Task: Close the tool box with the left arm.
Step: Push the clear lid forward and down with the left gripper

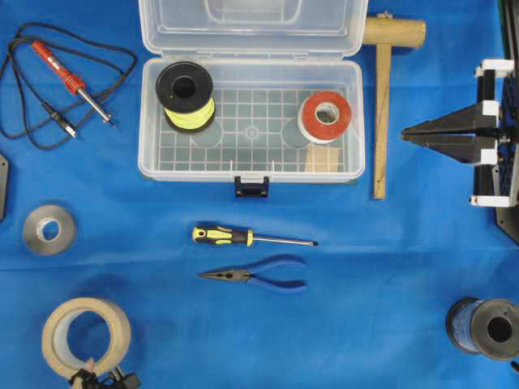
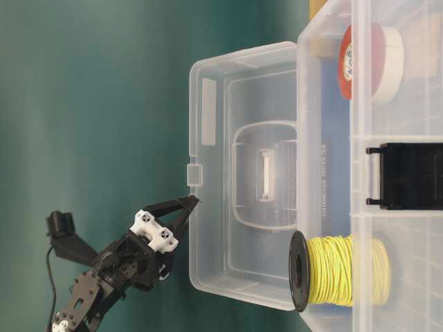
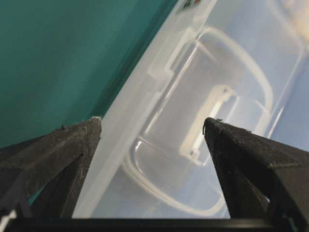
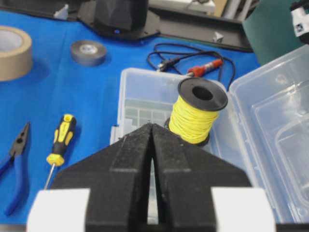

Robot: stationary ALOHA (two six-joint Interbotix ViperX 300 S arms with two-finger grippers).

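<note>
Bench (image 1: 389, 267): blue cover, tools spread around. Tool box (image 1: 251, 166) sits top centre of the overhead view, lid (image 1: 250, 24) swung up and open, dark latch (image 1: 252, 186) on the front wall facing the screwdriver. Inside: yellow wire spool (image 1: 186, 97) at one end, red-and-white tape roll (image 1: 325, 117) at the other, well apart.

Left hand (image 2: 188, 205) is at the lid's free edge in the table-level view, fingers spread; the left wrist view shows the lid rim running between the two fingertips (image 3: 79, 140), contact not clear. Holding nothing.

Right hand (image 1: 409, 135) is parked beside the box, just past the wooden mallet (image 1: 383, 89), fingers pressed together, nothing between them.

Loose on the bench:
- beige tape roll (image 1: 85, 336), bottom corner
- blue wire spool (image 1: 485, 328), opposite bottom corner
- grey tape roll (image 1: 49, 229)
- soldering iron (image 1: 71, 79) with black cord
- screwdriver (image 1: 251, 237), yellow-black handle, in front of the latch
- blue-handled pliers (image 1: 255, 277) just beside it
</note>
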